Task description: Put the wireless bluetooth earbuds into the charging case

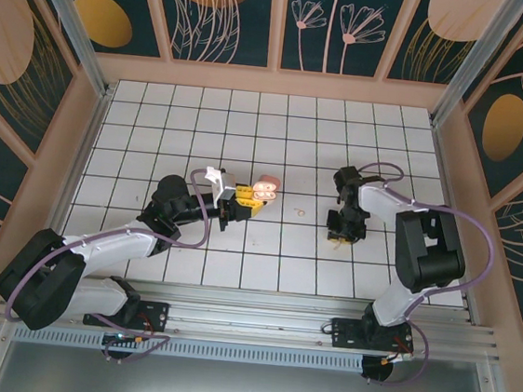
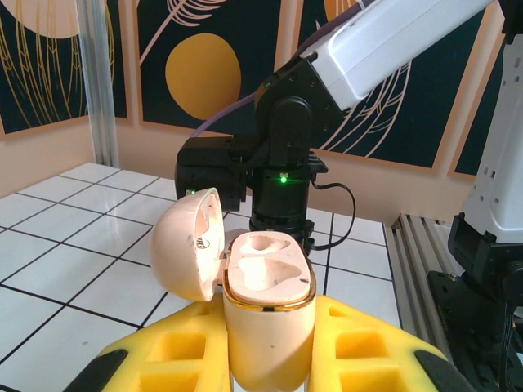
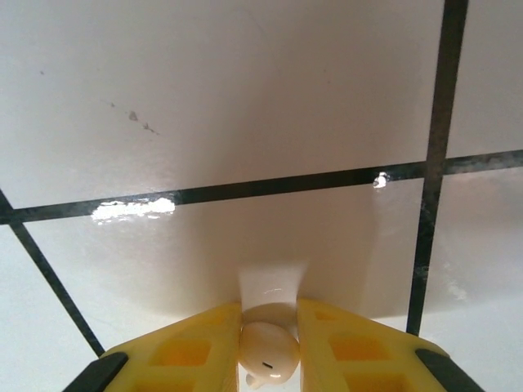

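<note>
The salmon-pink charging case (image 2: 270,322) stands upright between the yellow fingers of my left gripper (image 2: 270,363), which is shut on it. Its lid (image 2: 189,242) hangs open to the left and both pale wells are empty. From above, the case (image 1: 265,190) sits at the tip of the left gripper (image 1: 250,199), near the centre. My right gripper (image 3: 270,359) points down at the tiles and is closing on one small pale-pink earbud (image 3: 268,351). In the top view that gripper (image 1: 339,237) is right of centre, low over the floor. A tiny pale thing (image 1: 300,212) lies on a tile between the grippers, too small to identify.
The right arm's dark wrist (image 2: 282,155) stands straight ahead of the held case. The white tiled floor (image 1: 277,132) is boxed in by patterned walls (image 1: 229,10). A metal rail (image 1: 323,320) runs along the near edge by the arm bases.
</note>
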